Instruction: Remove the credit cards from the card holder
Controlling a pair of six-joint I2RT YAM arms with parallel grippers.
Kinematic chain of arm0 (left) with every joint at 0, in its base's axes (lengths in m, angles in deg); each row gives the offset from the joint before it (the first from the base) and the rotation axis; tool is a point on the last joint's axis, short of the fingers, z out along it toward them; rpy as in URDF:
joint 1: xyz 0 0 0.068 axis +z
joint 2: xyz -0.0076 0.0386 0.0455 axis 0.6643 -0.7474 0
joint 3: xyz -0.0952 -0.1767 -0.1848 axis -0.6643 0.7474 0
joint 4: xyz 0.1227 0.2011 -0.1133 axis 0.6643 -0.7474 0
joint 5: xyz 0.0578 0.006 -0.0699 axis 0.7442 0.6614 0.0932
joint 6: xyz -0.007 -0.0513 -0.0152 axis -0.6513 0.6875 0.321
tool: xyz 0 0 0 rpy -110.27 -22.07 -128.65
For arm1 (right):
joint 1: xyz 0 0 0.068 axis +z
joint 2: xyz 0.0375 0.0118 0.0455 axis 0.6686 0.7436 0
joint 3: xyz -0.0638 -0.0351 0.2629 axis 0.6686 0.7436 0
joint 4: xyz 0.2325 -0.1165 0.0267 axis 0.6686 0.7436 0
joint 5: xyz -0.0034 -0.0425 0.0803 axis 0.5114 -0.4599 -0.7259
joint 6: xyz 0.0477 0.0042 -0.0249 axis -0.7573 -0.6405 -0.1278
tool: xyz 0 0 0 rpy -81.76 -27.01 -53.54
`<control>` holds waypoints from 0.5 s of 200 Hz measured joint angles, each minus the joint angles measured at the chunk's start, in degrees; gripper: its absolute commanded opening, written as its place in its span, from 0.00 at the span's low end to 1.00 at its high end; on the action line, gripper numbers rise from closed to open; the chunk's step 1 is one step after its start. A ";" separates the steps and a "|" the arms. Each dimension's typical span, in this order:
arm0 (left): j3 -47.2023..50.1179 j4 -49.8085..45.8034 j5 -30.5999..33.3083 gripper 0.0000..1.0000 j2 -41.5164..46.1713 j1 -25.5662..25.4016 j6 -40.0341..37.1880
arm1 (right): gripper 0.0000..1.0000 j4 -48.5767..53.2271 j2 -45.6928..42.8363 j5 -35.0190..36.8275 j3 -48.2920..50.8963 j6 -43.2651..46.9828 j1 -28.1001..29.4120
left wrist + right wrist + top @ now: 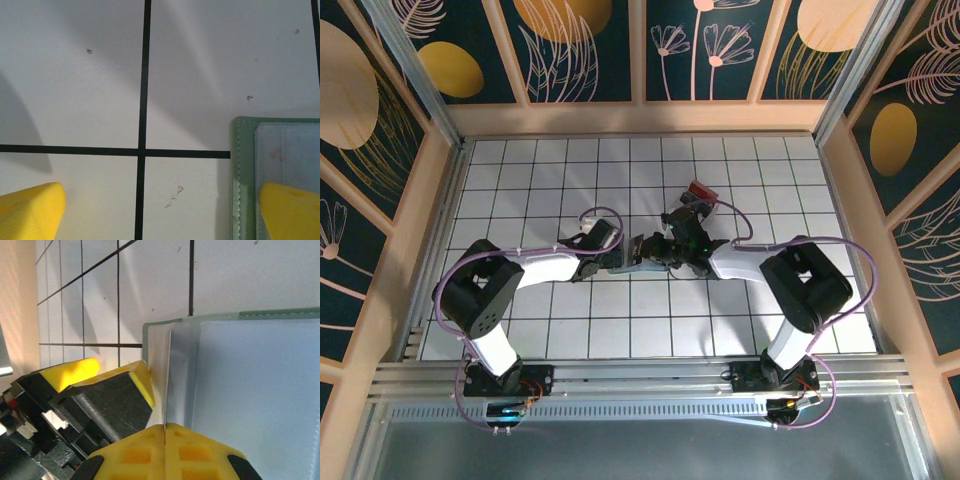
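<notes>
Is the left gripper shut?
No: the left gripper has its yellow fingers wide apart, one over the table, one over the wallet.

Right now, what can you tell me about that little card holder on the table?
The card holder lies open and flat on the white tiled table. It looks like soft grey-green material with a stitched border and pale blue inner pockets. The right gripper pinches a thin white card at its pocket; one left gripper finger overlaps its corner.
</notes>
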 measured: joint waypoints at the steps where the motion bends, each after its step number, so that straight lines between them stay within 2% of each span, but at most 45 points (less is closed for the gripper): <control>1: 0.00 0.02 0.00 0.99 0.00 0.00 0.00 | 0.03 0.20 -0.09 0.09 0.00 0.20 0.02; 23: 0.00 0.00 0.39 0.99 0.00 -0.09 0.00 | 0.00 3.26 -1.31 1.66 -0.39 1.92 0.02; 100: -1.49 -1.14 2.89 0.99 -1.07 -0.31 -0.07 | 0.00 17.92 -2.95 8.44 -9.14 13.44 -0.02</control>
